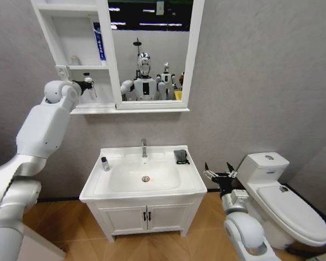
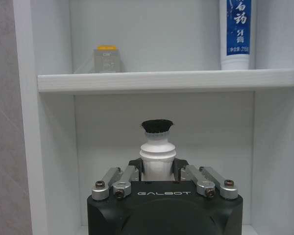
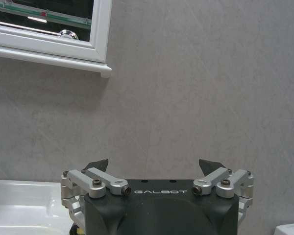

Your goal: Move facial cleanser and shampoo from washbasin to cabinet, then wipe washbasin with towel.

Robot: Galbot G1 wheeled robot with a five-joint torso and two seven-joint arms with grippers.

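Observation:
My left gripper (image 1: 82, 86) is raised into the lowest compartment of the cabinet (image 1: 48, 27), shut on a white bottle (image 2: 157, 147) with a black flared cap; I cannot tell if it is the facial cleanser or the shampoo. The bottle stands upright between the fingers (image 2: 135, 169), below the shelf board (image 2: 166, 81). A second small bottle (image 1: 105, 163) with a dark cap stands on the washbasin (image 1: 98, 187) at its left rim. The dark grey towel (image 1: 180, 156) lies folded on the back right corner. My right gripper (image 1: 220, 175) hovers open to the right of the washbasin, holding nothing.
On the shelf above sit a small grey box with a yellow top (image 2: 107, 59) and a blue-and-white tube (image 2: 235, 34). The mirror (image 1: 149, 54) adjoins the cabinet. A chrome tap (image 1: 144, 148) stands behind the bowl. A white toilet (image 1: 285, 198) is to the right, a two-door vanity (image 1: 146, 217) below.

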